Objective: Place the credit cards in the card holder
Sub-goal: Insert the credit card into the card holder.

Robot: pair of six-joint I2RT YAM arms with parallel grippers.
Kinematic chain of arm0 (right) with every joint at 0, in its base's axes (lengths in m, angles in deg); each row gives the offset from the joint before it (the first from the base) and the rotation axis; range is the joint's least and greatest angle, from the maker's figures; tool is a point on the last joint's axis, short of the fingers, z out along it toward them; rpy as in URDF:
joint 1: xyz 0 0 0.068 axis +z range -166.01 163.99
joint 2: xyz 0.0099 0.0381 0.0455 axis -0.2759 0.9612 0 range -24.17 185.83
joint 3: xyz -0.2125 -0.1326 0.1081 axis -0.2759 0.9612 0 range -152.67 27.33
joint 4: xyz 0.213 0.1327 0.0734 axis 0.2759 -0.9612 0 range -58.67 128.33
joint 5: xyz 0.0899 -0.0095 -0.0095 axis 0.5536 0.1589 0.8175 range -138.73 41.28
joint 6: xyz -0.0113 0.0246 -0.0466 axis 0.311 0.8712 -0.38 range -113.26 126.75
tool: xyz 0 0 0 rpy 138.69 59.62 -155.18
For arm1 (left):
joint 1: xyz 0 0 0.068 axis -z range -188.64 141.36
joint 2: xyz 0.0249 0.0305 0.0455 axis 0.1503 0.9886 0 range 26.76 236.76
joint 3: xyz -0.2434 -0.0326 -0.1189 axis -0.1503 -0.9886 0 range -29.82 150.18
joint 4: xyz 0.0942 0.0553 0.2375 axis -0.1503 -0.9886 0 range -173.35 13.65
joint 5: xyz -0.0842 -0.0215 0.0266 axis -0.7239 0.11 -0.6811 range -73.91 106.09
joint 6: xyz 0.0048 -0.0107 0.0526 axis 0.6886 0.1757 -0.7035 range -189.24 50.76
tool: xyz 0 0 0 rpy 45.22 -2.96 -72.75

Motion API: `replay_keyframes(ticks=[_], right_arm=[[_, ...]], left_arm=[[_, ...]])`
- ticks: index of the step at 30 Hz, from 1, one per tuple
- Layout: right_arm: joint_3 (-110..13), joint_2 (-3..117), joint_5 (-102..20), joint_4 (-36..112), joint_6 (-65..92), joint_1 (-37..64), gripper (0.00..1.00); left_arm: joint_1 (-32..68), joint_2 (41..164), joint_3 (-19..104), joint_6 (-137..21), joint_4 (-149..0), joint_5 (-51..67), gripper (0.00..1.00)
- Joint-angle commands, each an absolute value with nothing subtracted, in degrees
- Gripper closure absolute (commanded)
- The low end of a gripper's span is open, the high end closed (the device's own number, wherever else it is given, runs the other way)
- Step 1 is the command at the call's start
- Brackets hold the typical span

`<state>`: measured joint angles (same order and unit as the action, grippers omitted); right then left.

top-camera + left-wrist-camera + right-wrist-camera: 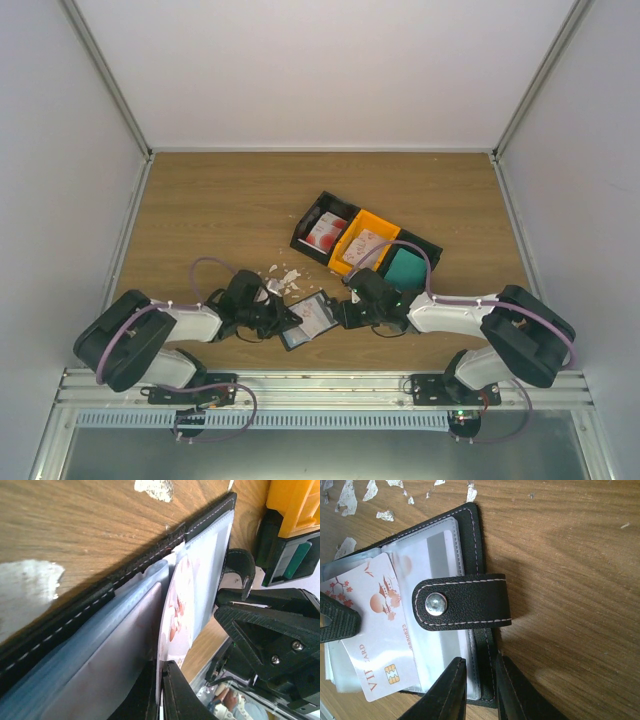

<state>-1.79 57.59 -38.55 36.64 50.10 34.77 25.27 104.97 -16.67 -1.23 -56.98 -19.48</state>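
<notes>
My left jaws were closed on a red-and-white credit card (375,630), its thin edge pinched between both pads (177,700). The card showed a gold chip and a blossom print. Its free end lay over the clear sleeves of the open card holder (470,525). I could not tell whether it had gone inside a sleeve.

My right jaws were partly open at the opposite side of the card holder, with the black stitched edge of its cover between the two pads (450,690). A black strap (462,601) with a round metal snap was folded across the holder's sleeves, just beside the card.

The card holder lay flat on the wooden worktop (200,200), between my two arms.

Small white scraps (283,278) were scattered just beyond the card holder, on its left side.

Farther beyond the card holder, toward its right, three open bins stood touching in a slanted row. The first black bin (312,212) held red-and-white cards. The orange bin (383,222) in the middle held pale cards. The last black bin (432,248) held teal cards.
</notes>
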Motion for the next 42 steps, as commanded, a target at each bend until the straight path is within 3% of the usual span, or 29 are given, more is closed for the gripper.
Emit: replay_keyframes(ticks=[1,8,21,42], right_arm=[[0.1,59.1,-39.3,31.5,50.1,35.6,0.81],[-0.3,59.7,-38.9,31.8,49.5,35.6,0.81],[-0.7,60.4,-38.8,31.6,49.2,35.6,0.81],[-1.0,59.5,-39.3,31.4,49.3,35.6,0.84]], left_arm=[[24.6,109.8,-15.8,-4.0,-59.1,-23.4,0.96],[24.5,115.2,-14.0,-6.1,-56.8,-27.5,0.99],[22.9,115.8,-9.5,-11.1,-62.4,-22.3,0.97],[26.8,120.1,-2.6,-19.3,-66.7,-21.1,0.78]])
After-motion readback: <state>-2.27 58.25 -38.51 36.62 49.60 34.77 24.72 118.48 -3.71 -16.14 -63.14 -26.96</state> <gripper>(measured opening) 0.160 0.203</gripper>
